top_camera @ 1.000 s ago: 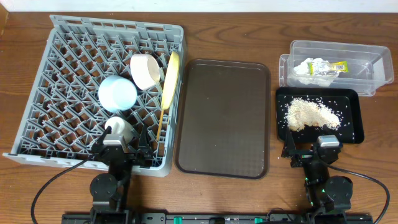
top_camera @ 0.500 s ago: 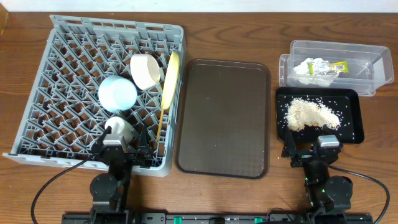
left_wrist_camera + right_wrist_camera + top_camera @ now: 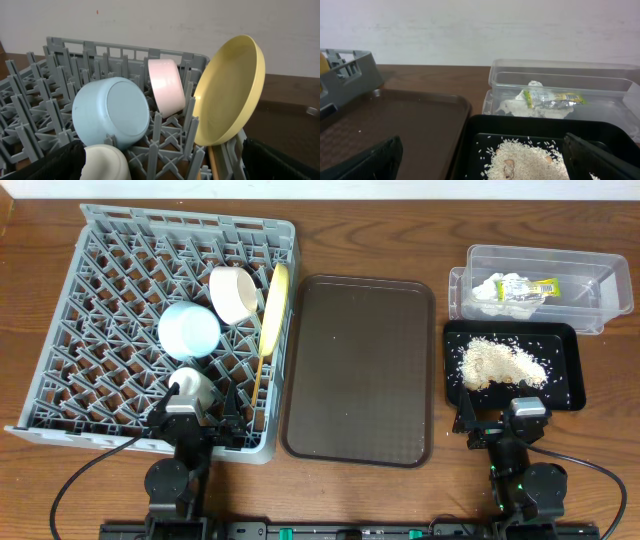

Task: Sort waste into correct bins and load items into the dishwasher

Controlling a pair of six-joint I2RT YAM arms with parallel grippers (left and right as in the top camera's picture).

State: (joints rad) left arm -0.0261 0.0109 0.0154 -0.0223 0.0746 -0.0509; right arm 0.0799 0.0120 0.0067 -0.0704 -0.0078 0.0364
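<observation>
The grey dish rack [image 3: 100, 290] holds the yellow plate [image 3: 274, 307] on edge, the cream-white bowl [image 3: 232, 292], the light blue bowl [image 3: 188, 329], the small white cup [image 3: 190, 385] and a chopstick [image 3: 257, 385]. They also show in the left wrist view: plate [image 3: 230, 90], blue bowl [image 3: 112, 112], cream bowl [image 3: 167, 85], cup [image 3: 105, 162]. The wrapper [image 3: 520, 288] lies in the clear tub [image 3: 590, 270]. The rice scraps [image 3: 500, 364] lie in the black tray [image 3: 570, 340]. My left gripper [image 3: 190, 423] and right gripper [image 3: 505, 425] are open and empty at the near edge.
The brown serving tray [image 3: 360, 370] lies between the rack and the bins with nothing on it. In the right wrist view the tub [image 3: 560, 80] stands behind the black tray [image 3: 485, 125]. Bare wooden table shows around everything.
</observation>
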